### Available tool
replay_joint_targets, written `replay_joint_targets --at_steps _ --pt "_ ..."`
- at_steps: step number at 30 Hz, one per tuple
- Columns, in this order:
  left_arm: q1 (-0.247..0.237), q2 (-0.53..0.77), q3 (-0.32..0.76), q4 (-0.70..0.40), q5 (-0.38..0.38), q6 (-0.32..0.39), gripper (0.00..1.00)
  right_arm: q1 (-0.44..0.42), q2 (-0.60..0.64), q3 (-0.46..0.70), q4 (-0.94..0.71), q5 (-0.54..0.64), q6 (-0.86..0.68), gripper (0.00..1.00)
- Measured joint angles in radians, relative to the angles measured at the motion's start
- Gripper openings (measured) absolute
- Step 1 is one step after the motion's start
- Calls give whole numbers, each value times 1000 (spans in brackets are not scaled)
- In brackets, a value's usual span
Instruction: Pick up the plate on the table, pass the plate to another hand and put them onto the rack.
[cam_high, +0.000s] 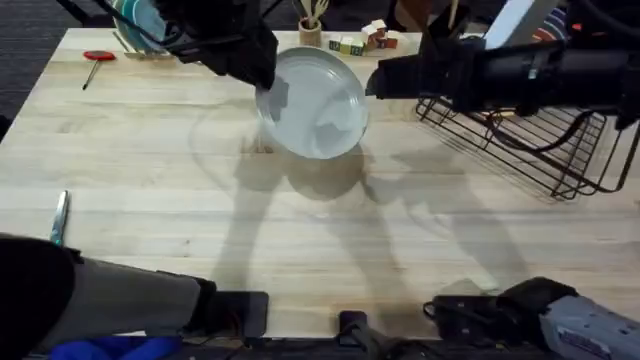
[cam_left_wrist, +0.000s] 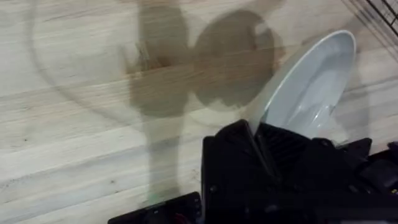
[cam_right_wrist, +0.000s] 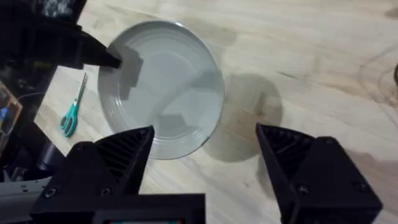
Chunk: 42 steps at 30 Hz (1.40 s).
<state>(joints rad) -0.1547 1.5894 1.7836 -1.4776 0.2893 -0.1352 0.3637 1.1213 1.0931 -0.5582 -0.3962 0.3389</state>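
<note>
Plate held up over the worktop, between two hands.

The left hand (cam_high: 268, 88) pinches the white plate (cam_high: 318, 102) by its rim at nine o'clock, holding it above the light-wood worktop (cam_high: 150, 190), its shadow below. The right hand (cam_right_wrist: 205, 155) faces the plate at three o'clock, fingers spread wide, touching nothing. The black wire rack (cam_high: 540, 140) stands beyond it; scissors (cam_right_wrist: 70, 112) lie apart.

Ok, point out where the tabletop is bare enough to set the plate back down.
Bare wood spans the table between the small tool at its left edge and the rack. Crowded: the far edge, with the blocks, and under the held plate.
</note>
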Motion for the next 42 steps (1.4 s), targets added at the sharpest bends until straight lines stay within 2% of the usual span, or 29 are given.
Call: replay_joint_targets --at_steps 9,26,42 --pt "0 0 0 0 3 0 44 0 81 0 -3 0 102 993" --pt "0 0 0 0 3 0 44 0 206 0 4 0 126 993" --pt "0 0 0 0 3 0 44 40 221 0 49 0 126 970"
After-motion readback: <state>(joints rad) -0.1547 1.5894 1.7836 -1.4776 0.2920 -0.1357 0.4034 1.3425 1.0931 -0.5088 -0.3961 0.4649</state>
